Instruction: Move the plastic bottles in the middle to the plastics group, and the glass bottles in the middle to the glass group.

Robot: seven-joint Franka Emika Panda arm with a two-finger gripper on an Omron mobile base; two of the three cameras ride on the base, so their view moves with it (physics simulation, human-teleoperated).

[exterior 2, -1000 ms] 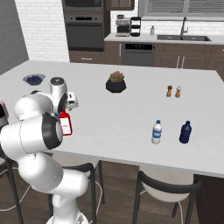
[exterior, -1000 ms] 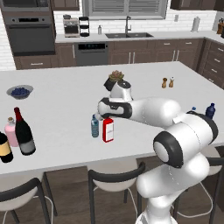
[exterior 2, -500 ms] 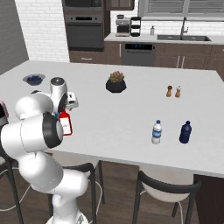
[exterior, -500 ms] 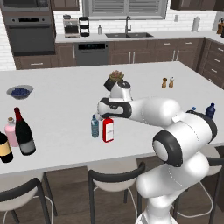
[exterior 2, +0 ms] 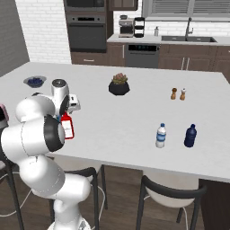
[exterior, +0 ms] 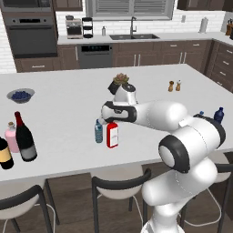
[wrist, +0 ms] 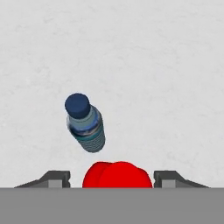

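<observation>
Step in hand: pick of the flat red bottle [exterior: 112,135], which stands upright mid-counter [exterior: 63,100] just beside the small blue water bottle [exterior: 98,131]. In the hand view your gripper [wrist: 118,178] straddles the red bottle's top, one fingertip to each side. You cannot tell from these views whether the pads press the bottle or stand just off it.

Wine bottle [exterior: 24,139] already stands at far left with the pink flask [exterior: 11,137] and the dark yellow-labelled bottle [exterior: 4,154].

Next, by judgement: confirm a firm grip, lift straight up clear of the water bottle, then carry left to that group.
</observation>
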